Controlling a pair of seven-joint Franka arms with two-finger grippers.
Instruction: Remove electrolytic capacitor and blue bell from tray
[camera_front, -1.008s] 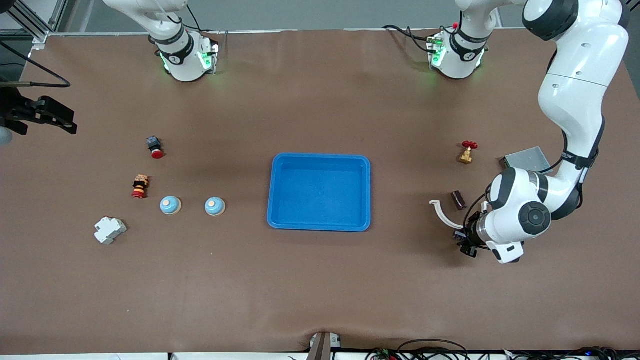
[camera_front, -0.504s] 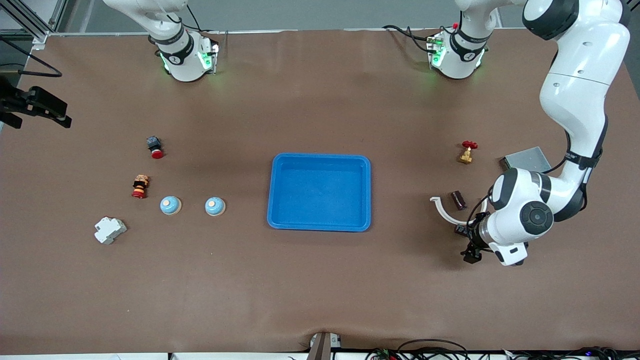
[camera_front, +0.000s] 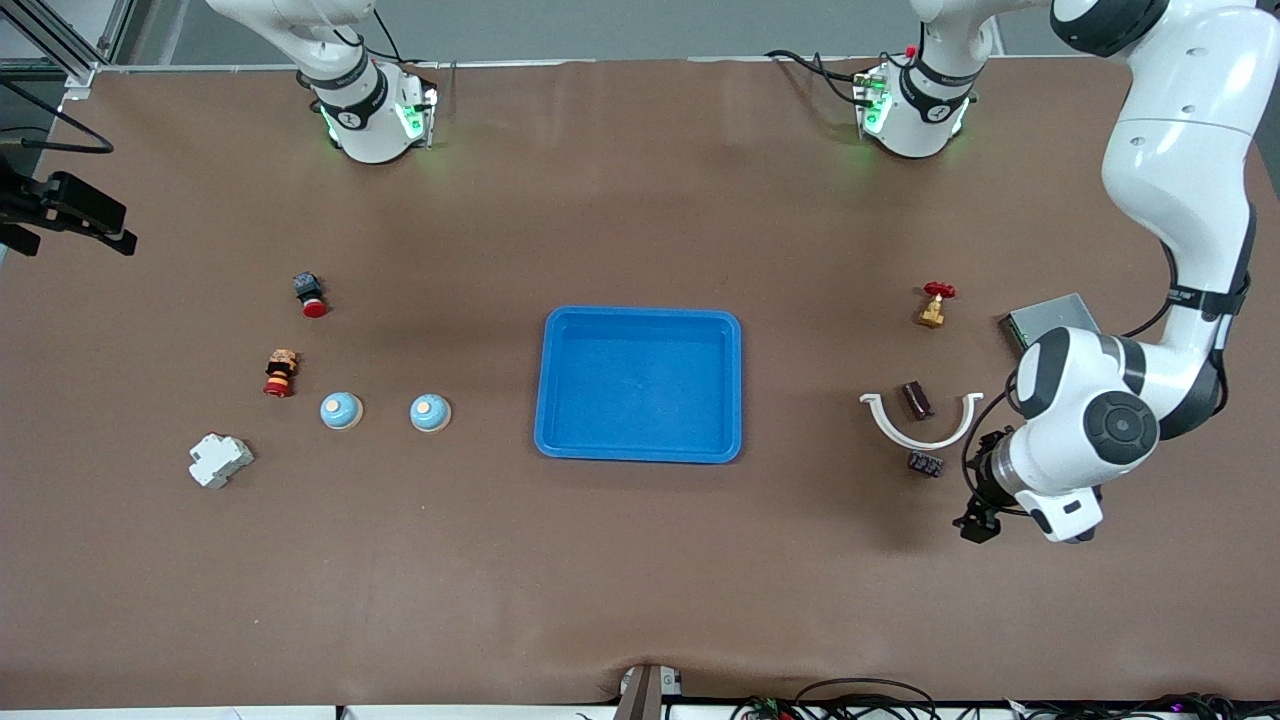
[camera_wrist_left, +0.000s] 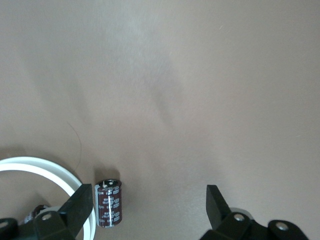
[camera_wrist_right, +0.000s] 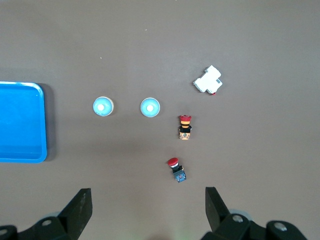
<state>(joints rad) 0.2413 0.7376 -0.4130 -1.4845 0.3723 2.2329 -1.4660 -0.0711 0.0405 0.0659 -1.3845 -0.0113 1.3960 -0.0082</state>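
Brown table covering (camera_front: 640, 560) bears a dark cylindrical capacitor (camera_wrist_left: 109, 203) beside a white curved plastic clip (camera_front: 920, 428). Left gripper (camera_wrist_left: 150, 210) hovers over it, fingers spread, empty. Right gripper (camera_wrist_right: 148, 212) waits high, jaws wide, empty.

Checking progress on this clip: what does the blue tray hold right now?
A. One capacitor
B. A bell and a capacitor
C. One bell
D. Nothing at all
D: the blue tray shows only its bare floor; both bells sit on the table toward the right arm's end, and both capacitors lie by the white curved bracket toward the left arm's end.
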